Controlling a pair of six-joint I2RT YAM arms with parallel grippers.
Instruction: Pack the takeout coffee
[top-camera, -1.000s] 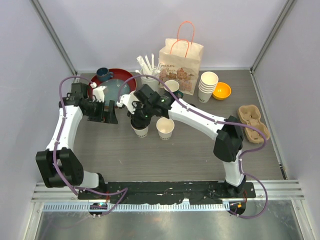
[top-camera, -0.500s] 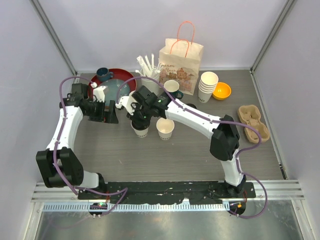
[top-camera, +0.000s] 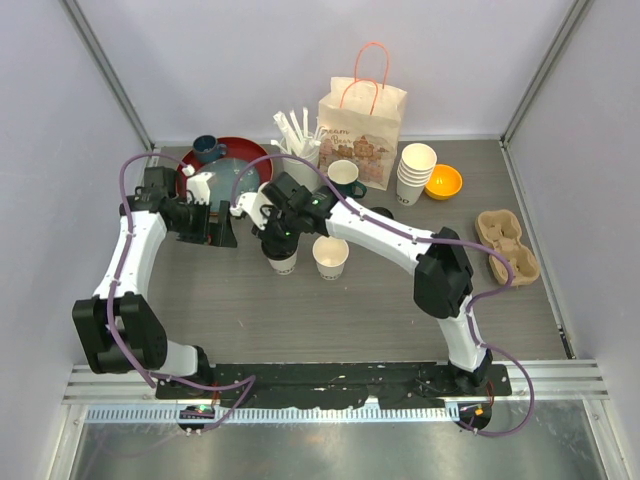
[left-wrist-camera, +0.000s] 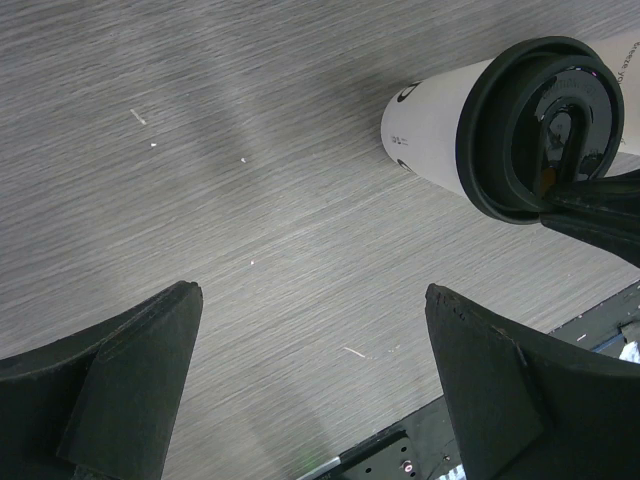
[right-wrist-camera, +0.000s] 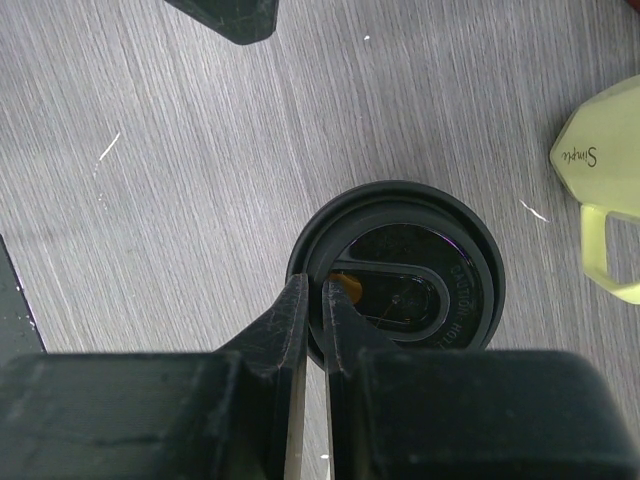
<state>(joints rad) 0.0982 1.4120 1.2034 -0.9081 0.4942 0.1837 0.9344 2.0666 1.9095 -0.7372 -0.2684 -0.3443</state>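
Observation:
One takeout coffee cup (top-camera: 283, 262), cream paper with a black lid (right-wrist-camera: 400, 265), stands upright on the table left of centre. My right gripper (right-wrist-camera: 312, 290) comes down from above and is shut on the lid's near rim, one finger outside and one inside. In the top view the right gripper (top-camera: 278, 243) covers the lid. The same cup (left-wrist-camera: 435, 130) shows in the left wrist view at upper right. My left gripper (left-wrist-camera: 312, 292) is open and empty over bare table, left of the cup, as the top view shows (top-camera: 220, 226). A lidless paper cup (top-camera: 331, 256) stands to the right. No second lidded cup shows.
A paper bag with handles (top-camera: 362, 120) stands at the back. A stack of lidless cups (top-camera: 415, 172), an orange bowl (top-camera: 443, 181), a dark green mug (top-camera: 345, 178), a red plate (top-camera: 228, 165) and a cardboard cup carrier (top-camera: 507, 245) are around. A yellow mug (right-wrist-camera: 603, 195) is near the right gripper.
My right arm has shifted slightly to the left and away over the lidded cup, uncovering the green mug behind it. The cup stays in place. The left arm has not moved.

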